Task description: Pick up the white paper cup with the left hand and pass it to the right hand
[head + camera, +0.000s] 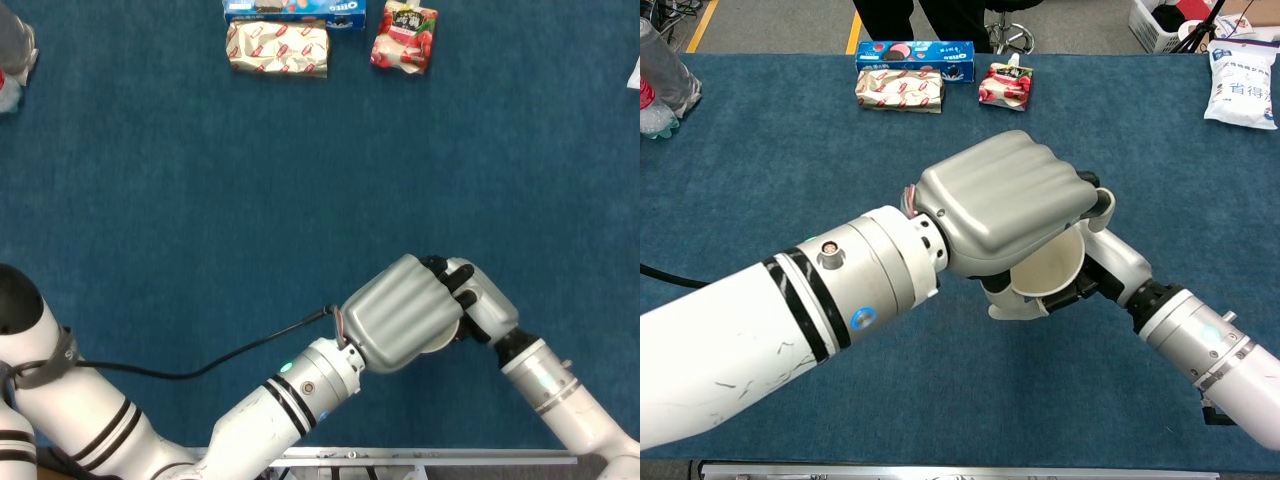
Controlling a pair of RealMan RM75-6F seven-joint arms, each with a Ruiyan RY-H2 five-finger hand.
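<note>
The white paper cup [1048, 272] is held above the blue table, tilted with its open mouth toward the chest camera. My left hand [1000, 212] covers it from above and grips it, its grey back hiding most of the cup wall. My right hand [1110, 258] comes in from the right and wraps the cup's far side, thumb over the rim edge. From the head view only a sliver of the cup [441, 338] shows between the left hand [398, 313] and the dark-tipped fingers of the right hand [482, 303].
At the table's far edge lie a blue cookie box [915, 50], a wrapped snack pack [898, 89] and a red pouch [1005, 84]. A plastic bottle [662, 85] stands far left, and a white bag [1243, 86] lies far right. A black cable [200, 365] trails from the left arm.
</note>
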